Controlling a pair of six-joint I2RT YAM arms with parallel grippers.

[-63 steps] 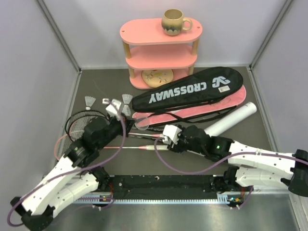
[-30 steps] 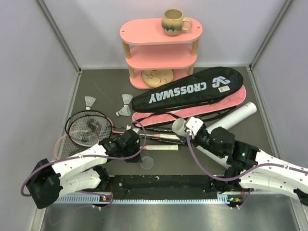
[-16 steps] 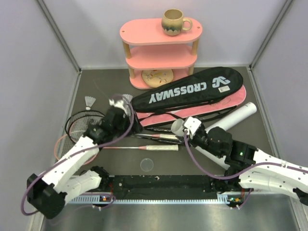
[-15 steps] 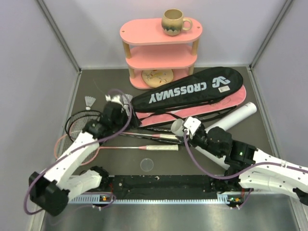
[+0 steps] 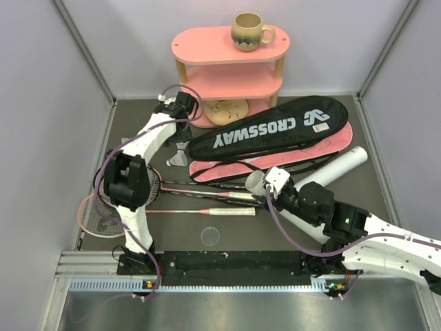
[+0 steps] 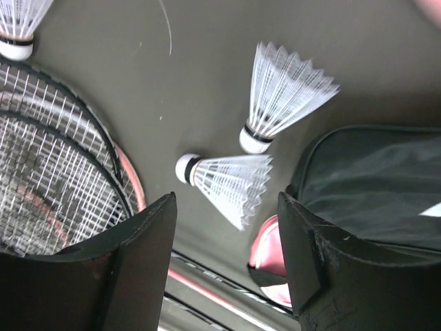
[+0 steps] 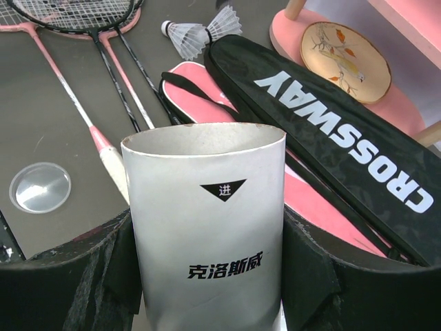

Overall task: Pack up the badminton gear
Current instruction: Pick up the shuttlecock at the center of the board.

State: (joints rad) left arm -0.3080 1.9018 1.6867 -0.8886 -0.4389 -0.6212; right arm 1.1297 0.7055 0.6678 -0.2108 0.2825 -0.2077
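From above, my left arm is stretched far across the surface. Its elbow is over the racket heads and the wrist reaches the foot of the pink shelf, where my left end effector hangs. A shuttlecock lies just nearer me, beside the tip of the black CROSSWAY bag. That bag rests slantwise on the pink bag. My right arm lies low and folded, running from the near right corner toward the middle. My right end effector is at the open end of the white tube, which slants away to the right. A mug stands on the top tier of the shelf. A clear round lid lies near the arm bases, and a white racket handle lies just beyond it.

My left wrist camera looks straight down. My 2 fingers stand apart with nothing between them. Below the gap lie 2 shuttlecocks, corks close together, and a 3rd lies at the top left corner. The racket strings are to the left, the black bag to the right.

At my right wrist, the fingers are clamped on either side of the white tube. Its open mouth points ahead toward both bags. The rackets' shafts run off to the left.
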